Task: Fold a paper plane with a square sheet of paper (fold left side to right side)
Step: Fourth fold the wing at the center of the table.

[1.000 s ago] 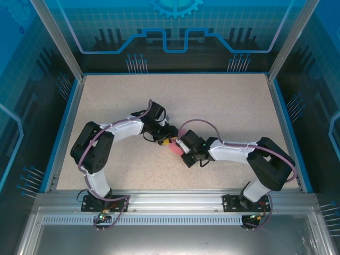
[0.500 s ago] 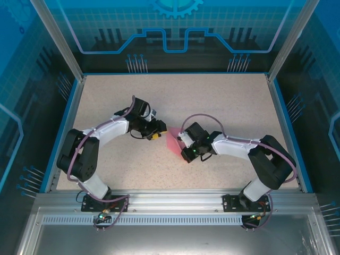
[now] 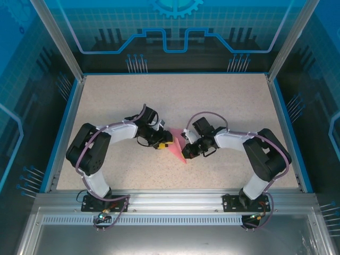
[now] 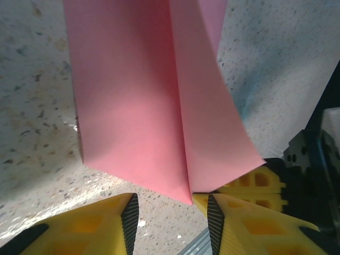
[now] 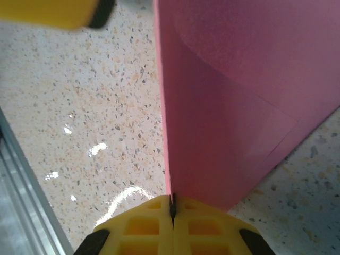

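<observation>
Right wrist shows right gripper (image 5: 172,211) pinching paper (image 5: 228,106) at 6 o'clock; left wrist shows left gripper (image 4: 171,219) spread near paper's tip.

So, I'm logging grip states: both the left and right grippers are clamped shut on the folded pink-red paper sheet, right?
Not both. The right gripper is shut on the edge of the folded pink-red paper sheet, but the left gripper is open. The left wrist view shows its yellow fingers apart, with the paper's pointed corner just ahead of the gap.
</observation>
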`<state>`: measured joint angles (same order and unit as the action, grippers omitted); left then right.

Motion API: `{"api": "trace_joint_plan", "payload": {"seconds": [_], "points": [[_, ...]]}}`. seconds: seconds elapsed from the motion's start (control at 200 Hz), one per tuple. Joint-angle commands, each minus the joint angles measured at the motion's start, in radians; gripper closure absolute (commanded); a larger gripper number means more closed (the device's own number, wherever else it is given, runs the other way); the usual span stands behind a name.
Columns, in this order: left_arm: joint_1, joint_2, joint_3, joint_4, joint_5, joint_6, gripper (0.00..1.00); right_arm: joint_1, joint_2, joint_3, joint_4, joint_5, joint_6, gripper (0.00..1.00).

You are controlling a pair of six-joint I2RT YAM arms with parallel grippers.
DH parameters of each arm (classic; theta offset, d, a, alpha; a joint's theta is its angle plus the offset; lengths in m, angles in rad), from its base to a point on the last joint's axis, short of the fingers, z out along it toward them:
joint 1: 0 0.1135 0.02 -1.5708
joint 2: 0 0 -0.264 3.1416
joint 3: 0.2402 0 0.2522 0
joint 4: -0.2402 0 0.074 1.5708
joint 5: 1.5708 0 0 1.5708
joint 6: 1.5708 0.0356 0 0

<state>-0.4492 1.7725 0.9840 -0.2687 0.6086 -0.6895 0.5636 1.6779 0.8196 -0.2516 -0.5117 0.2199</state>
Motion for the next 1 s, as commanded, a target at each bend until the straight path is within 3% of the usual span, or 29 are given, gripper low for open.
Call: {"api": "trace_joint_plan", "payload": {"seconds": [0.0, 0.45, 0.995], "points": [[-0.016, 0.039, 0.047, 0.023, 0.033, -0.019, 0.57, -0.025, 0.018, -0.009, 0.032, -0.1, 0.012, 0.96], [-0.048, 0.159, 0.123, 0.021, 0.01, -0.028, 0.54, -0.054, 0.05, -0.027, 0.042, -0.121, 0.012, 0.93], [-0.051, 0.196, 0.125, -0.021, -0.046, -0.021, 0.54, -0.1, -0.001, -0.01, 0.029, -0.157, 0.03, 0.72]]}}
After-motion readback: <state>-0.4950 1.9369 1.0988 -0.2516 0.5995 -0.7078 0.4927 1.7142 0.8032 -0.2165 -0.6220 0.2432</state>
